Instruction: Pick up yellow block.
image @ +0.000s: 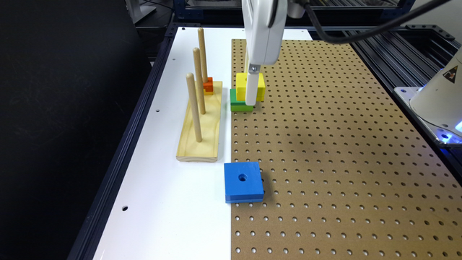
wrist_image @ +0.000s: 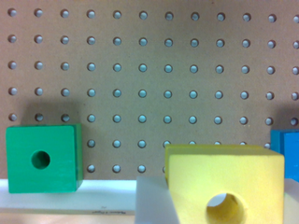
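Note:
The yellow block (image: 260, 86) is a small thick square with a round centre hole (wrist_image: 226, 207). It hangs a little above the pegboard, and my gripper (image: 251, 101) is shut on it. One white finger (wrist_image: 152, 203) presses against the block's side in the wrist view. There the block (wrist_image: 224, 172) looks large and close. In the exterior view a white finger stands in front of the block and hides its middle. The green block (image: 240, 103) lies on the board just below and beside it.
The green block (wrist_image: 42, 158) rests at the pegboard's edge by the white table strip (wrist_image: 70, 198). A blue block (image: 243, 181) lies nearer the front. The pale peg base (image: 200, 126) holds three upright pegs and a tiny orange block (image: 208, 86). The robot base (image: 440, 97) stands at the exterior view's right.

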Robot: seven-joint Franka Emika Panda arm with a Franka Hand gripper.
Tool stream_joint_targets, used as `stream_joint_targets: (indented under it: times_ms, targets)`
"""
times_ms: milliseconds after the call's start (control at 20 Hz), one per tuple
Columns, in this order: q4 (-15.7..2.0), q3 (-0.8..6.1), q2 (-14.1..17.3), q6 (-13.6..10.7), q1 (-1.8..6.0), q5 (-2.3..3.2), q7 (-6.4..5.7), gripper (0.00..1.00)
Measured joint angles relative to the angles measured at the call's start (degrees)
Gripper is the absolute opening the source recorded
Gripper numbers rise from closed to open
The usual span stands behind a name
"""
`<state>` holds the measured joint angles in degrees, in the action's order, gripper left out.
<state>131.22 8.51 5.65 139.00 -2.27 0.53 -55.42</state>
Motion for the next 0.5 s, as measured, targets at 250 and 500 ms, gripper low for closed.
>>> stream_joint_targets:
  times_ms: [250, 500]
  targets:
    - [-0.05, 0.01, -0.9, -0.3, 0.00, 0.00, 0.00, 0.00]
    - [-0.06, 0.05, -3.2, -2.5, 0.00, -0.06, -0.01, 0.00]
